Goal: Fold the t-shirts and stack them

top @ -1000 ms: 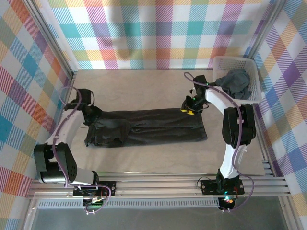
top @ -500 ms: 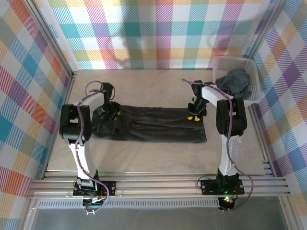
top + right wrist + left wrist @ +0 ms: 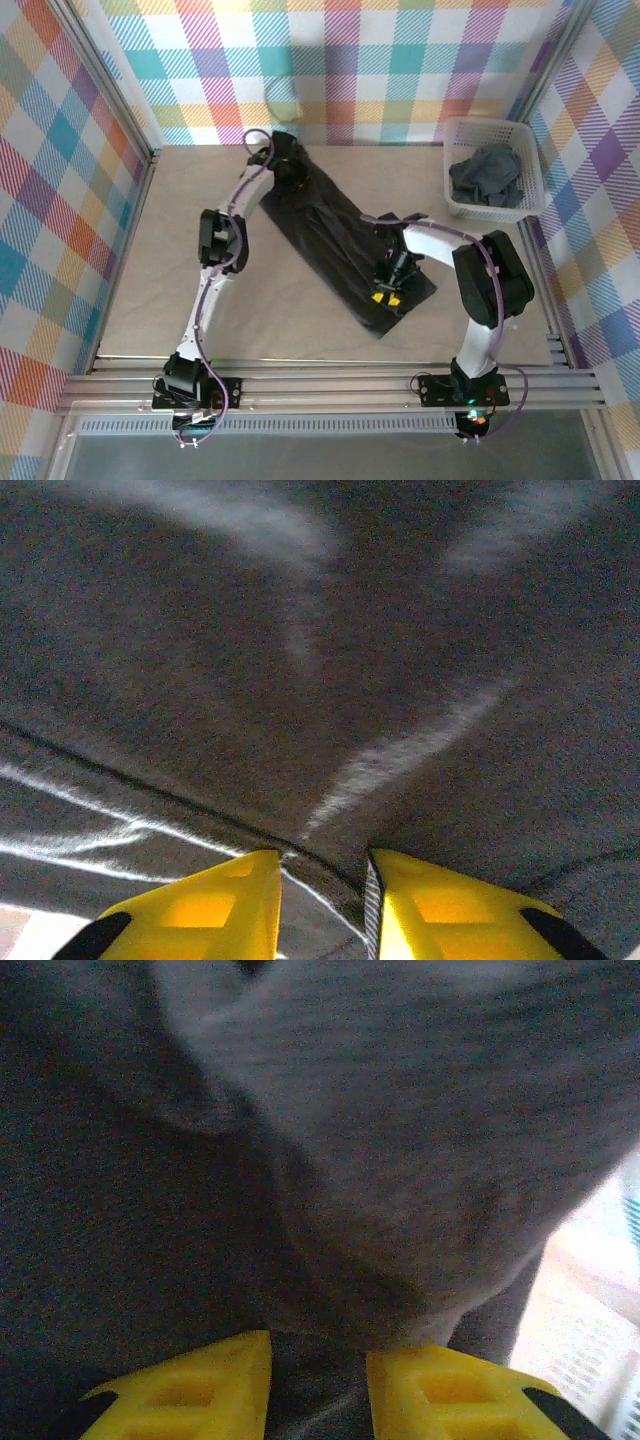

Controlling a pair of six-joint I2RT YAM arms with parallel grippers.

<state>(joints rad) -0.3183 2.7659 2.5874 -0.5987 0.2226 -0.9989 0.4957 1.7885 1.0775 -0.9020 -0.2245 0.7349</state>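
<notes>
Trousers (image 3: 330,235) between fingers (image 3: 200,905) (both pairs).

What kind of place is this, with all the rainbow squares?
Probably a robot practice booth, not a home: checked cloth walls surround a metal-framed table, where the left arm and right arm handle a pair of dark trousers.

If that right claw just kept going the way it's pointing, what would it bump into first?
The trousers: the right gripper pinches a fold of them, and cloth lies straight ahead. Probably the table beneath, though depth is unclear.
</notes>
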